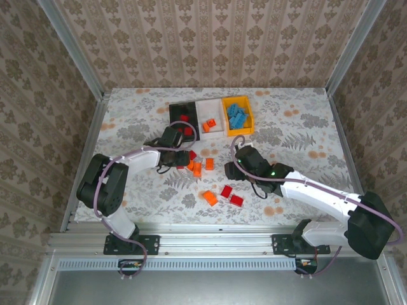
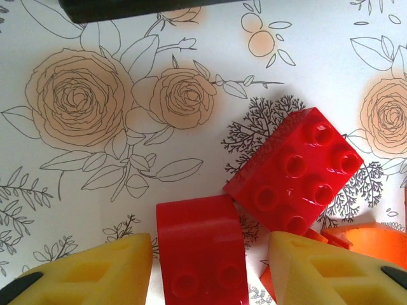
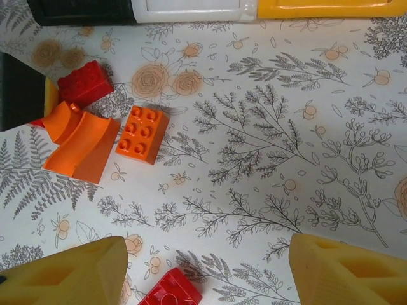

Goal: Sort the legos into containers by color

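My left gripper (image 2: pixel 206 274) is open, low over the table, its yellow fingers (image 2: pixel 82 273) either side of a curved red lego (image 2: pixel 200 251), with small gaps on both sides. A studded red lego (image 2: pixel 299 171) lies just beyond it. In the top view the left gripper (image 1: pixel 179 157) sits in front of the black bin (image 1: pixel 173 113). My right gripper (image 3: pixel 205 279) is open wide over bare cloth, with a red lego (image 3: pixel 170 290) near its left finger. The black bin holds red legos, the white bin (image 1: pixel 219 109) orange ones, and the orange-yellow bin (image 1: pixel 248 127) blue ones.
Loose legos lie between the arms: an orange studded brick (image 3: pixel 142 133), a curved orange piece (image 3: pixel 82 143), a red brick (image 3: pixel 86 82), and nearer the front edge an orange one (image 1: pixel 209 197) and two red ones (image 1: pixel 226 191). The right gripper (image 1: pixel 236 166) hovers beside them.
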You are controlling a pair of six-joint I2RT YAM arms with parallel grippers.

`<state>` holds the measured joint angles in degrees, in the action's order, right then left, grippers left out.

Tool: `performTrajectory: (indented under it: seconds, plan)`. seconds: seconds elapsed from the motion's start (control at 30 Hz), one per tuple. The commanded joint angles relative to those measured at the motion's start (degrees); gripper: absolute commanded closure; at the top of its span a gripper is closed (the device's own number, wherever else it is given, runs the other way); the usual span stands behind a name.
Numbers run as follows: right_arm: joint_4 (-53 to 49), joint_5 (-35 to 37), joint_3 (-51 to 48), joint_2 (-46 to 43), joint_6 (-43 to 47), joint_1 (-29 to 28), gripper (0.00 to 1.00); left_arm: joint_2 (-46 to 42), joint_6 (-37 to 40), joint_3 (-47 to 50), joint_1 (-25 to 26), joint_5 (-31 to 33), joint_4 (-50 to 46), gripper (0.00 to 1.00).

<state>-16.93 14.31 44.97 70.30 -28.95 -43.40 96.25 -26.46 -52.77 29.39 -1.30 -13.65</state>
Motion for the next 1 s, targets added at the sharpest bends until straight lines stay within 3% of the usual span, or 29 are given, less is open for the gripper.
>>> performTrajectory:
  seconds: [0.0, 0.4, 0.7, 0.8, 0.97]
  plan:
    - [-1.8, 0.0, 0.4, -1.8, -1.1, -0.5, 0.31, -0.2, -0.7, 2.9, 0.3, -0.1, -1.3, 0.48]
    - [-2.2, 0.3, 0.2, -2.8, -1.4, -0.5, 0.30, -6.3, -0.4, 5.9, 0.3, -1.2, -2.0, 0.50]
    - [-2.2, 0.3, 0.5, -2.6, -1.4, -0.8, 0.30, -8.3, 1.0, 6.5, 0.7, -5.6, 1.0, 0.34]
    - [-2.4, 0.5, 0.5, -2.5, -1.5, -0.8, 0.30, -9.8, 0.8, 6.4, 0.2, -2.7, 0.7, 0.28]
    - [-2.1, 0.5, 0.4, -2.2, -1.4, -0.8, 0.30, -8.1, 0.8, 4.5, -2.2, -2.8, 0.2, 0.31]
